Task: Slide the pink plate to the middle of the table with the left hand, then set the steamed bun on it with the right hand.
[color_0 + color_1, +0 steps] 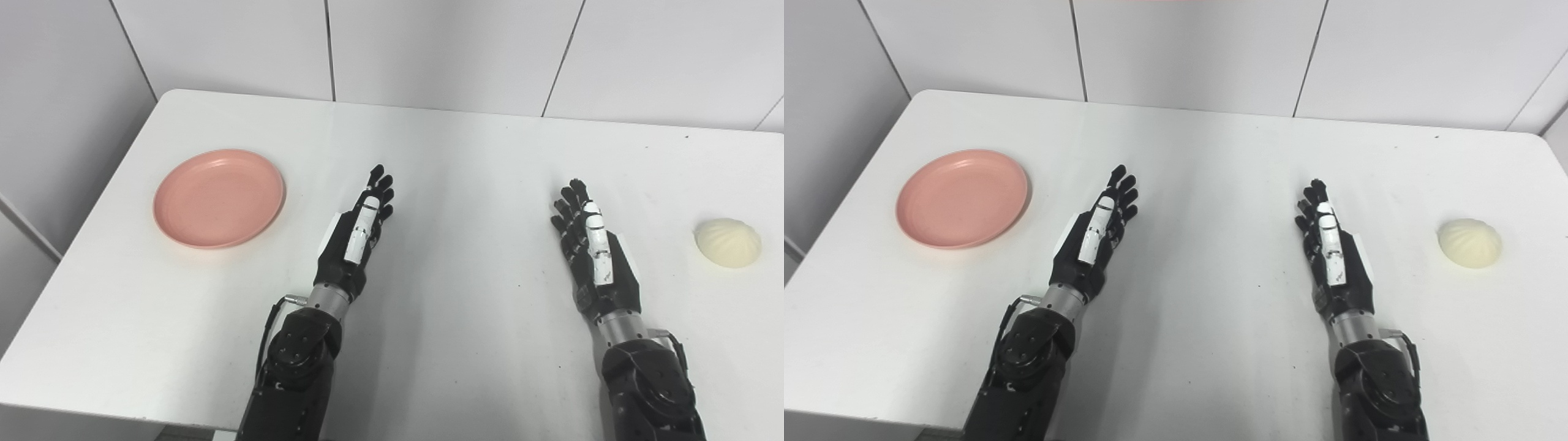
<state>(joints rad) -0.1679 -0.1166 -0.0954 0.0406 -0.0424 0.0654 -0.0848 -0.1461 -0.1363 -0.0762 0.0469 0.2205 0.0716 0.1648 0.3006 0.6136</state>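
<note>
Left hand and right hand both spread, empty — pink plate and steamed bun untouched.

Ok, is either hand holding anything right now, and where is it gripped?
Nothing is held. The left hand and right hand are both open over the table, apart from the pink plate and the steamed bun.

Plate at the left, bun at the right — both hands between them on the table.

The plate is set near the left edge; the steamed bun is placed near the right edge. The left hand is held just right of the plate, the right hand left of the bun — nothing is touched.
</note>
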